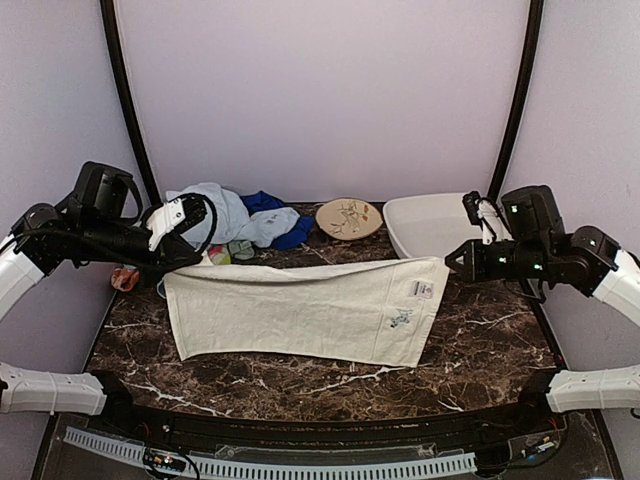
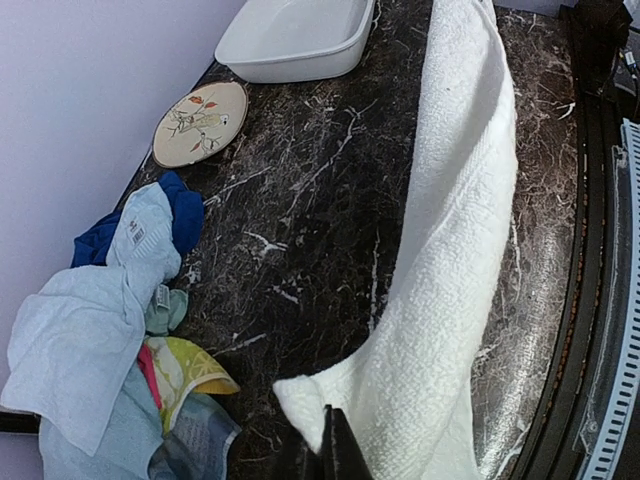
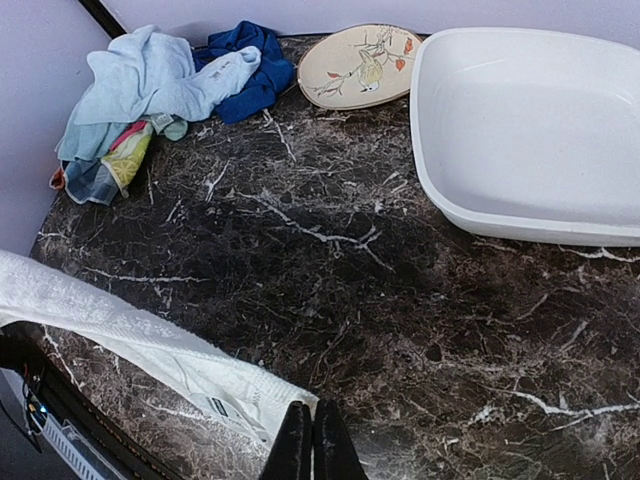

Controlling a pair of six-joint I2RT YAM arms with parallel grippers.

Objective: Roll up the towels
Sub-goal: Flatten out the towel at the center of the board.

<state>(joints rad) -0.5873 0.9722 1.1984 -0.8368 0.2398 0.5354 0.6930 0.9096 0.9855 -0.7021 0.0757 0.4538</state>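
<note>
A cream-white towel (image 1: 300,310) stretches over the dark marble table, held up and hanging from both grippers. My left gripper (image 1: 190,262) is shut on its far left corner. In the left wrist view the cloth (image 2: 450,250) runs away from the closed left gripper (image 2: 335,440). My right gripper (image 1: 450,260) is shut on the far right corner, where a small label shows. The right wrist view shows that corner of the towel (image 3: 130,335) pinched in the right gripper (image 3: 312,440). More towels lie heaped at the back left: light blue (image 1: 220,215), royal blue (image 1: 275,215) and a yellow-patterned one (image 2: 185,370).
A round beige patterned plate (image 1: 348,217) lies at the back centre. To its right stands a white rectangular tub (image 1: 430,225). The purple walls close in the back and both sides. A black rail runs along the near table edge (image 1: 300,430).
</note>
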